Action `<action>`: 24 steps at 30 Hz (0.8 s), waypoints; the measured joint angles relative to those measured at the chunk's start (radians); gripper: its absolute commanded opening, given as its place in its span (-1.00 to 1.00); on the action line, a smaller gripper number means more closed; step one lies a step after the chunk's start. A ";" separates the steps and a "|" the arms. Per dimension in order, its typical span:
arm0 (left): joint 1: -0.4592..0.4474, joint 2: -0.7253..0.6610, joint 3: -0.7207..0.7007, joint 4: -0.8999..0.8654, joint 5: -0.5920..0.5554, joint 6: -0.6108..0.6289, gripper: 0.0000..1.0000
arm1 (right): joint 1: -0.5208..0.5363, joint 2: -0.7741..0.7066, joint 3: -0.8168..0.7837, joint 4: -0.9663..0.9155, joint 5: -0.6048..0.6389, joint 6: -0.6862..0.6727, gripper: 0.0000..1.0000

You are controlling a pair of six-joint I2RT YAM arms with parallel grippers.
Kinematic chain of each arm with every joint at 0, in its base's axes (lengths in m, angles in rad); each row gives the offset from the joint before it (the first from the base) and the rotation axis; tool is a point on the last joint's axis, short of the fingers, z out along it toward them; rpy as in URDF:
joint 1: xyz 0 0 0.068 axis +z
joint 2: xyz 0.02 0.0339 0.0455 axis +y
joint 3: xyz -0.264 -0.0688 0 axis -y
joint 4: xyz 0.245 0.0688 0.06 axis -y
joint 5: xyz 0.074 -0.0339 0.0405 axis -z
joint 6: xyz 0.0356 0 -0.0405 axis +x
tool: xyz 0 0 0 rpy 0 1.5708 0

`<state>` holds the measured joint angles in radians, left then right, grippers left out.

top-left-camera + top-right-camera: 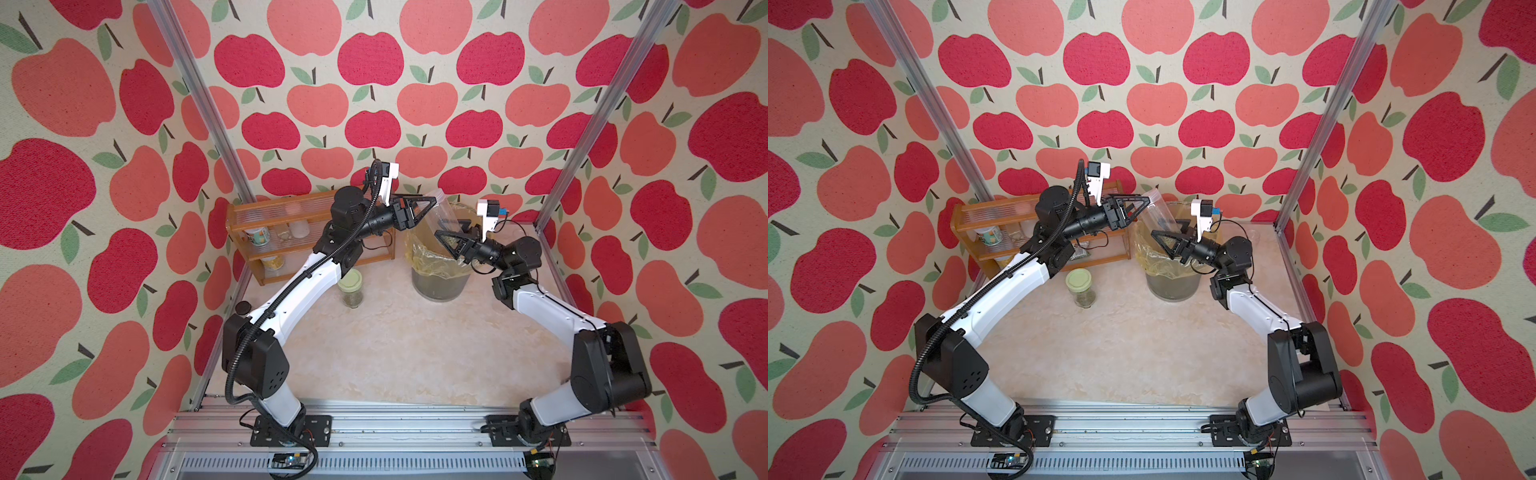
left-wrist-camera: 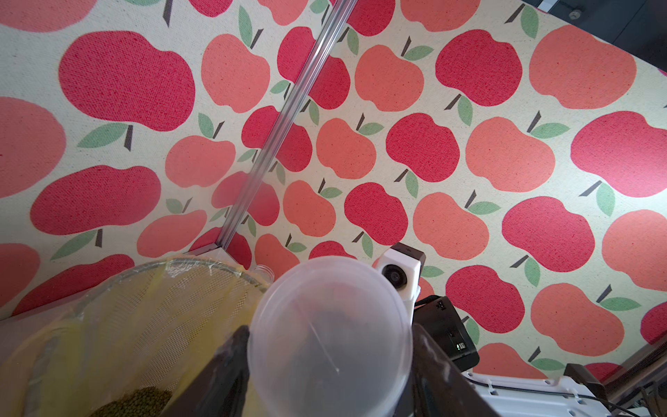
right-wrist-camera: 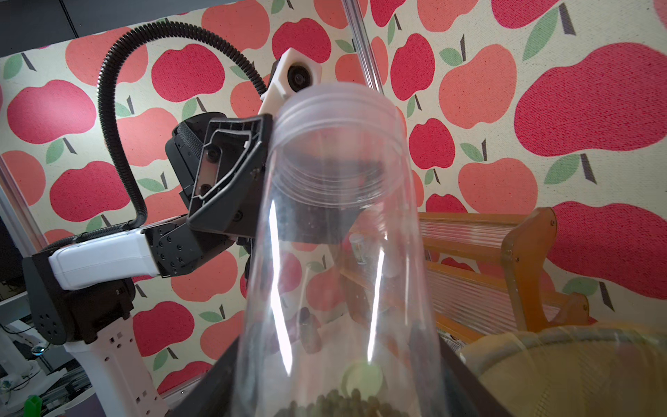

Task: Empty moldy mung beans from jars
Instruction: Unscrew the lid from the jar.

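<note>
- Wooden rack [image 1: 249,208]: on desk [image 1: 395,353], left of and behind left claw [image 1: 426,210].
- Squat jar [image 1: 350,286]: pale green lid on, mung beans [image 1: 352,297] inside. Upright on desk, nearer than left claw and well apart from it.
- Left claw: fingers [image 2: 234,361] pressed on both sides of tall jar [image 3: 335,216] at its lidded mouth.
- Tall jar: tilted, mouth uppermost, spanning claw to claw above mesh bin [image 1: 440,286].
- Right claw [image 1: 444,243]: clamped on tall jar's lower end, a few beans lying there.
- Mesh bin: yellow liner, more beans inside, directly below both claws.
</note>
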<state>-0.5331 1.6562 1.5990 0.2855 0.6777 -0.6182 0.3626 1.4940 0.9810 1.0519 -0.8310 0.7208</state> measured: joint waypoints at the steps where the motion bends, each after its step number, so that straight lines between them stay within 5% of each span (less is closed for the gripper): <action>1: -0.002 -0.002 0.003 -0.011 -0.001 0.006 0.30 | 0.000 -0.015 0.000 -0.033 0.003 -0.024 -0.14; 11: -0.045 -0.028 0.048 -0.116 -0.055 0.045 0.29 | 0.009 -0.157 -0.006 -0.291 0.081 -0.247 -0.15; 24: -0.088 -0.027 0.085 -0.229 -0.191 0.041 0.28 | 0.099 -0.266 -0.006 -0.572 0.369 -0.537 -0.16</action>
<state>-0.6209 1.6287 1.6844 0.0566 0.4866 -0.5770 0.4614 1.2282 0.9752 0.4801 -0.4618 0.1841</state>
